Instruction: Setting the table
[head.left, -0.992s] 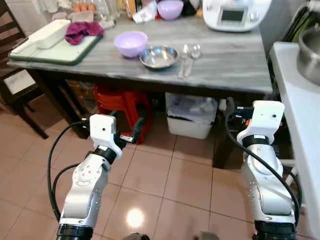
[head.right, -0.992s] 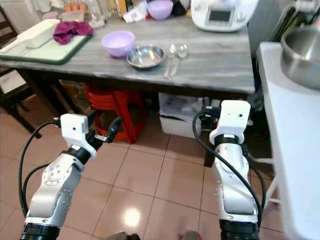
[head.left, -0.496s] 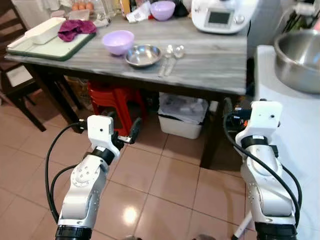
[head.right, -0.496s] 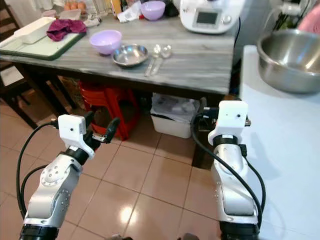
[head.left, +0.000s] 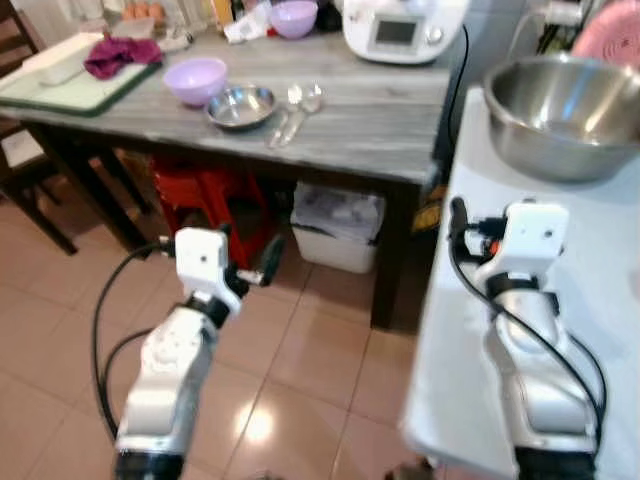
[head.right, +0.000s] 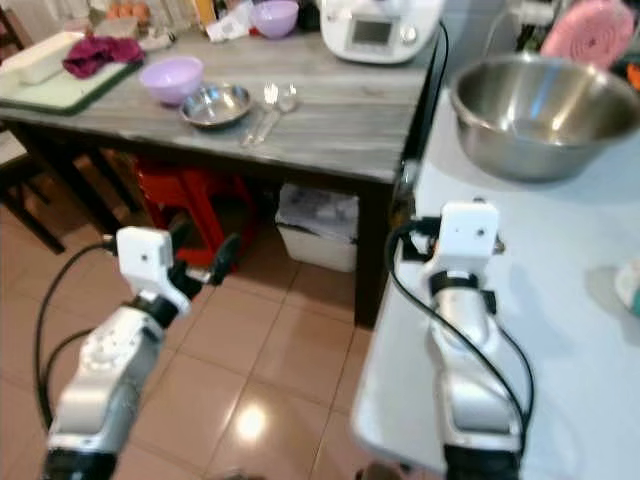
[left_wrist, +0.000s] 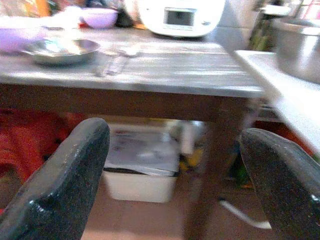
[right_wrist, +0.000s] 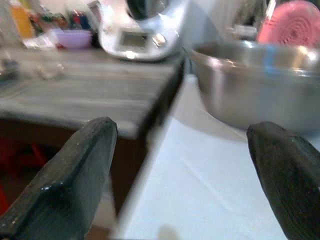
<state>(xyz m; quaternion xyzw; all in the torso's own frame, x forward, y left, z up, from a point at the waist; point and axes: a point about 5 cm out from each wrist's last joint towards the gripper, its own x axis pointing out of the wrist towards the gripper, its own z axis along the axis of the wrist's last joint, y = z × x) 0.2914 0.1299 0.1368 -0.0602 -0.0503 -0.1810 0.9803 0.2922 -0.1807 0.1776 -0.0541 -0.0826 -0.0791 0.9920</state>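
Grey table (head.left: 400, 120) at 12 o'clock | white counter (head.right: 560, 300) at 3 | steel bowl (head.left: 238, 105) and spoons (head.left: 292, 110) at 11, well apart from my grippers | left gripper (left_wrist: 175, 175), right gripper (right_wrist: 180, 170): both spread wide, empty | I'd square up first, then reach.

you see two silver arms, white box-shaped wrist housings, looped black cables, and matte black scuffed fingers (left_wrist: 65, 185).

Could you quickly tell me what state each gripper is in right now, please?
Left gripper: jaws open, holding nothing, raised before the wooden table.
Right gripper: jaws open, holding nothing, over the white counter.
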